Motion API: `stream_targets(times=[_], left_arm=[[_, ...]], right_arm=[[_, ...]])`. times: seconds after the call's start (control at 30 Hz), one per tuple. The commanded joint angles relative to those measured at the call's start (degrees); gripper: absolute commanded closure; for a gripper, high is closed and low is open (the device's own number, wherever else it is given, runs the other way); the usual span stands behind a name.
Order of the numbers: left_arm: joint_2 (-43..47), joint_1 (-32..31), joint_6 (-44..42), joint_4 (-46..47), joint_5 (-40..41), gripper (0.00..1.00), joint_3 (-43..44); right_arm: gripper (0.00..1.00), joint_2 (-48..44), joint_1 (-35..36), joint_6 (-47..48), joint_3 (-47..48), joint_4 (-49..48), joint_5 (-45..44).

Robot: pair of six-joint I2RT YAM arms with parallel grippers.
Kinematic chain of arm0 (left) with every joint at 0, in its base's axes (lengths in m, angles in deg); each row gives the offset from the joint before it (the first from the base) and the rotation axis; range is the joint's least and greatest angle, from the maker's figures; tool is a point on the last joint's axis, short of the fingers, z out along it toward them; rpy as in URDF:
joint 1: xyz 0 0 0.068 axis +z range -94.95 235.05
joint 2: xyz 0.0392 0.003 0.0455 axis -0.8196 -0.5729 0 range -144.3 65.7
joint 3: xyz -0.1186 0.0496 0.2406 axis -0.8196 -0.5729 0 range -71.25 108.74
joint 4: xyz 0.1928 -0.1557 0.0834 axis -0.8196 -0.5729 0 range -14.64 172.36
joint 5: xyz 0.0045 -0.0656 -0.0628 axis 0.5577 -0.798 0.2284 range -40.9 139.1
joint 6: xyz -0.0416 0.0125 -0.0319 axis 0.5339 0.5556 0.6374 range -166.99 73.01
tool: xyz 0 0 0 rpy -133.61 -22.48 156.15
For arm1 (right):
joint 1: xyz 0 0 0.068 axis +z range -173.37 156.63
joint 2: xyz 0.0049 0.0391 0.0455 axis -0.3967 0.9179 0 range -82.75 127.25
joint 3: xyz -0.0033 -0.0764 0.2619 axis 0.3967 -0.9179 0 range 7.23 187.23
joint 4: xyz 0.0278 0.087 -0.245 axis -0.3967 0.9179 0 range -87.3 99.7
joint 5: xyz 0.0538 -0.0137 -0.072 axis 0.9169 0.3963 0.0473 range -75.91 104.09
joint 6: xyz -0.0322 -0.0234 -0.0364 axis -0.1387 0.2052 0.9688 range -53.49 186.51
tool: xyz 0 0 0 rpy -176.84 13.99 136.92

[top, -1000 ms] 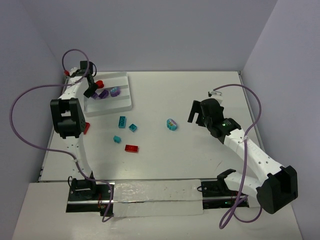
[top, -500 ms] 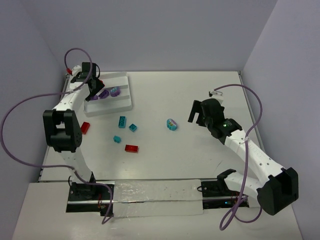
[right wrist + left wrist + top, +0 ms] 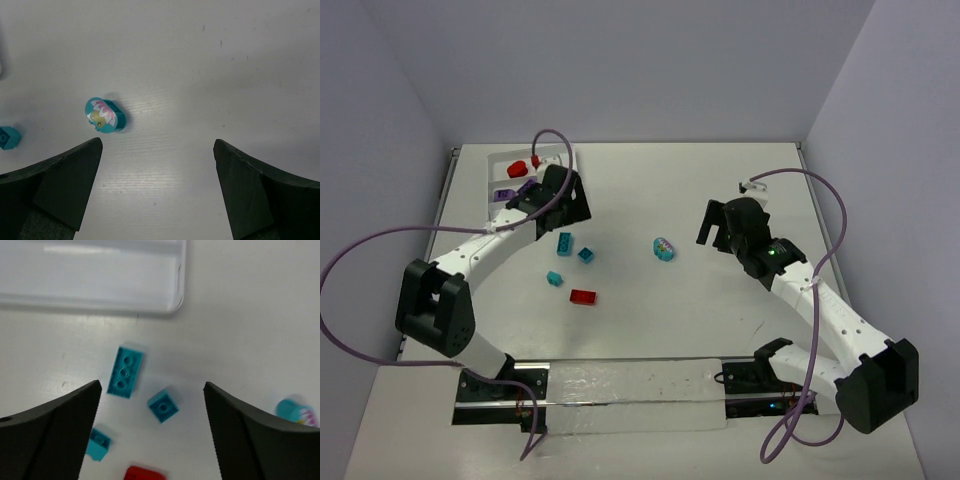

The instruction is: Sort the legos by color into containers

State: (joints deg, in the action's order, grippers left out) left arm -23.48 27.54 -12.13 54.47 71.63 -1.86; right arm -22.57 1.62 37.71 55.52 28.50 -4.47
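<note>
Three teal bricks (image 3: 125, 372), one red brick (image 3: 583, 296) and one rounded teal piece (image 3: 105, 116) lie loose on the surface (image 3: 670, 190), one red brick (image 3: 517, 169) and at least one purple brick (image 3: 504, 194) sit in the one white tray (image 3: 100, 280), and the left jaws and right jaws both stand wide and empty.

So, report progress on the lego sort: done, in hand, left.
Done: a red brick and purple pieces lie in the white tray. In hand: nothing; the left hand is open above three teal bricks, the right hand open too. Left: those, a loose red brick and the rounded teal piece.
</note>
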Motion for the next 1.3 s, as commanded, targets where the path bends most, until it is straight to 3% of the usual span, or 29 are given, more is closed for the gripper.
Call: stream_targets(times=[0.0,0.4,0.7,0.8,0.93,1.03,1.2,1.27], left_arm=[[-1.06,-0.7,-1.2,1.24,-1.07,0.01,-5.44],[-9.67,-1.41,-0.07,1.76,4.09,0.02,-5.66],[-12.86,-1.1,0.04,2.66,6.66,0.2,-4.66],[-13.99,-0.36,-0.4,3.45,5.75,0.3,-4.28],[-14.84,0.93,-0.76,4.26,3.82,0.33,-3.97],[-14.71,1.32,-1.23,4.48,2.84,0.47,-3.3],[-11.93,1.15,-2.19,2.88,0.19,0.97,-1.45],[-9.24,0.78,-2.81,1.69,-0.62,1.0,-0.88]], right_arm=[[0.0,-1.63,0.5,-0.56,0.23,-1.2,-0.16],[0.0,-1.47,0.58,-0.56,-0.22,-1.02,-0.43],[0.0,-1.99,0.49,-0.34,-0.48,-0.58,-0.91],[0.0,-2.08,0.58,-0.42,-0.48,-0.58,-0.83],[0.0,-2.12,0.58,-0.38,-0.57,-0.58,-0.83],[0.0,-2.17,0.58,-0.26,-0.68,-0.52,-1.22],[0.0,-1.82,0.51,-0.43,-0.57,-0.43,-1.37],[0.0,-1.82,0.58,-0.65,-0.57,-0.59,-1.19]])
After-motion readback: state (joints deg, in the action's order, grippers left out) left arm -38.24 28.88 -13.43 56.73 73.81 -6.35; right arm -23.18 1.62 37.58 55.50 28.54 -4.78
